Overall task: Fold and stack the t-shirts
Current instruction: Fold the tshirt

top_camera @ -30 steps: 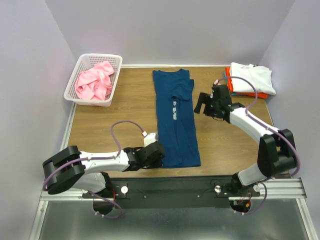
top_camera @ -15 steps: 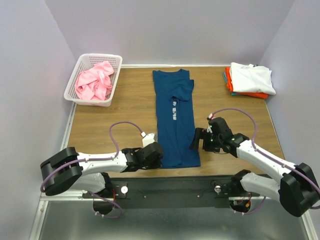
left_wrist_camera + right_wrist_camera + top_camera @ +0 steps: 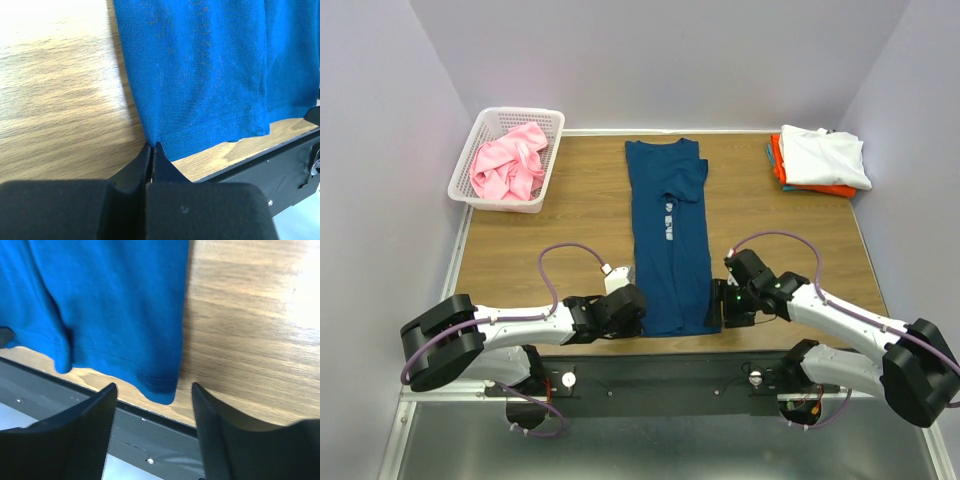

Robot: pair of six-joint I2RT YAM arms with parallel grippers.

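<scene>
- Navy tee (image 3: 668,230) lies flat down the middle of the table (image 3: 560,250), folded into a long narrow strip. Its collar end is far and its hem is at the near edge.
- Left arm lies low along the near edge, its forearm running rightward from its base to the tee's near-left hem corner.
- Left gripper (image 3: 625,305) has its fingers pressed together, pinching that hem corner at the tips (image 3: 152,150). The cloth puckers slightly where they bite.
- Right arm is bent, with its elbow out at the near right and its forearm reaching leftward, low over the wood.
- Right gripper (image 3: 730,303) is spread wide. In the wrist view the near-right hem corner (image 3: 162,390) sits between the two fingers, and neither finger touches it.
- Pink tee (image 3: 508,165) is crumpled in the basket (image 3: 470,150) at the far left.
- White tee (image 3: 823,155) tops a folded stack at the far right, with an orange tee (image 3: 780,165) showing beneath it.
</scene>
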